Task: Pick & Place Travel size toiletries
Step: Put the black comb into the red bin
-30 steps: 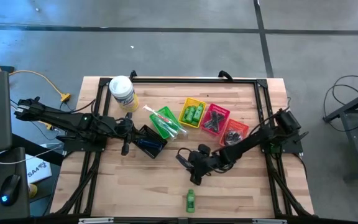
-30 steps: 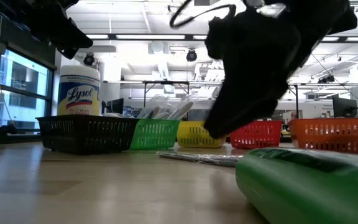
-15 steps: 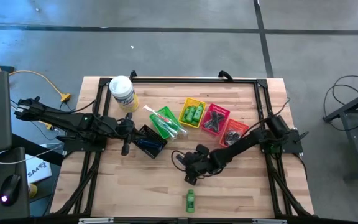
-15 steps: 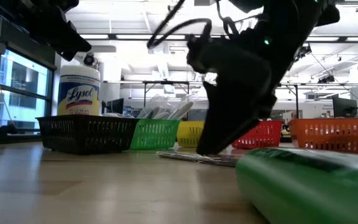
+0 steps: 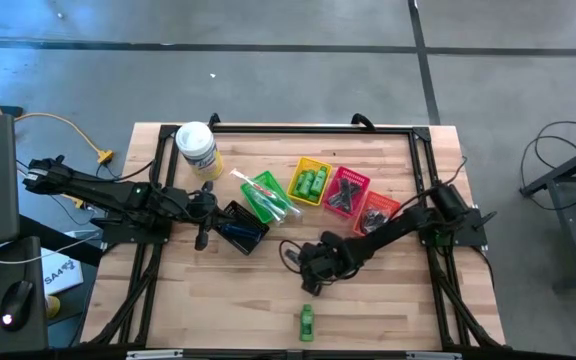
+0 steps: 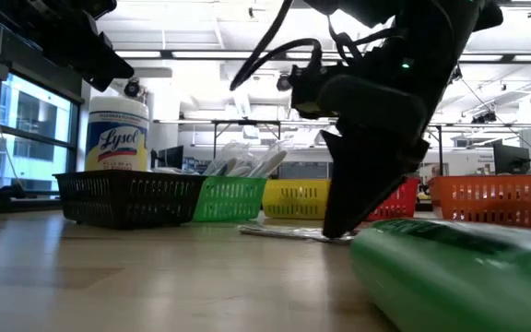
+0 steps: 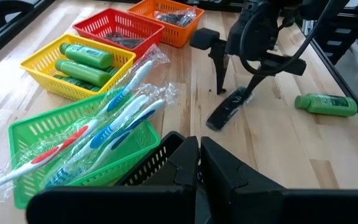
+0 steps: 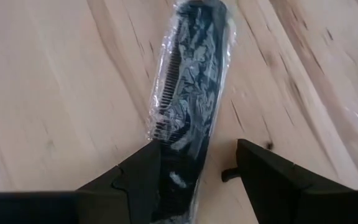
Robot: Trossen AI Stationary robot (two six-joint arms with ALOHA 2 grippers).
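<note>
A flat black comb (image 8: 188, 106) in clear wrap lies flat on the wooden table (image 5: 228, 290), right of the middle. My right gripper (image 8: 207, 177) points steeply down over one end of it, open, a finger at either side. A green mini bottle (image 5: 306, 322) lies on its side near the front edge. More green bottles (image 7: 82, 62) fill the yellow basket (image 5: 311, 182), and wrapped toothbrushes (image 7: 104, 127) lie in the green basket (image 5: 268, 195). My left gripper (image 7: 197, 168) is shut and hovers at the left over the black basket (image 5: 240, 225). My right gripper straddles the comb's end (image 8: 173, 180) from above, its fingers (image 8: 143, 177) across the comb. That end runs close along one finger; whether the finger touches it, I cannot tell. The comb lies flat on the table.
A red basket (image 5: 346, 192) and an orange basket (image 5: 378, 212) stand in the row at the back right. A white-lidded wipes tub (image 5: 196, 148) stands at the back left. A black frame (image 5: 313, 128) borders the table.
My right gripper has tipped to point more steeply down and has sunk a little toward the comb, with its fingers the same distance apart. The comb and the green bottle have stayed in place.
</note>
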